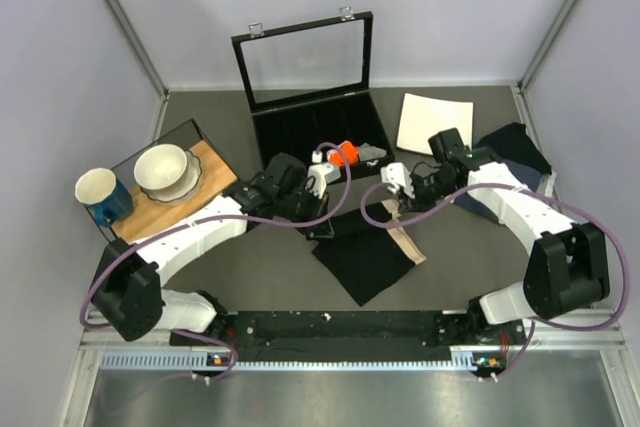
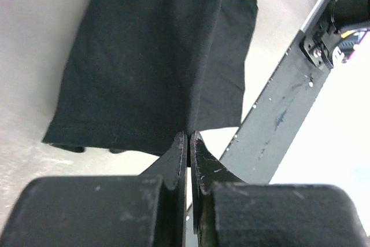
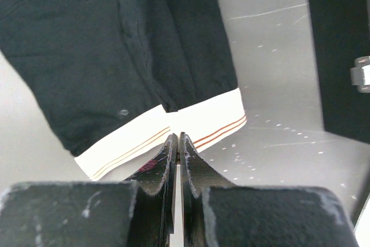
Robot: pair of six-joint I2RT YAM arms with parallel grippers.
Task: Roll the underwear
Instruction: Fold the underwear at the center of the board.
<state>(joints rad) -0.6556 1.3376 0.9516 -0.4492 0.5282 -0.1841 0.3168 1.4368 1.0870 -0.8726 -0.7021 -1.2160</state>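
Observation:
The black underwear (image 1: 365,255) lies on the table between the arms, its pale waistband (image 1: 408,244) along the right edge. My left gripper (image 1: 323,219) is at its far left edge; in the left wrist view the gripper (image 2: 188,135) is shut, pinching the black hem of the underwear (image 2: 144,62). My right gripper (image 1: 396,211) is at the waistband's far end; in the right wrist view the gripper (image 3: 177,137) is shut on the pale waistband (image 3: 205,117), which has thin orange stripes. The black cloth (image 3: 115,44) spreads beyond it.
A black display box (image 1: 318,132) with a raised glass lid stands at the back. An orange cloth roll (image 1: 345,154) lies in it. A white plate (image 1: 433,122) and a navy garment (image 1: 512,160) are at the right. A wooden board (image 1: 205,172) with a bowl (image 1: 163,169) and a mug (image 1: 100,192) are at the left.

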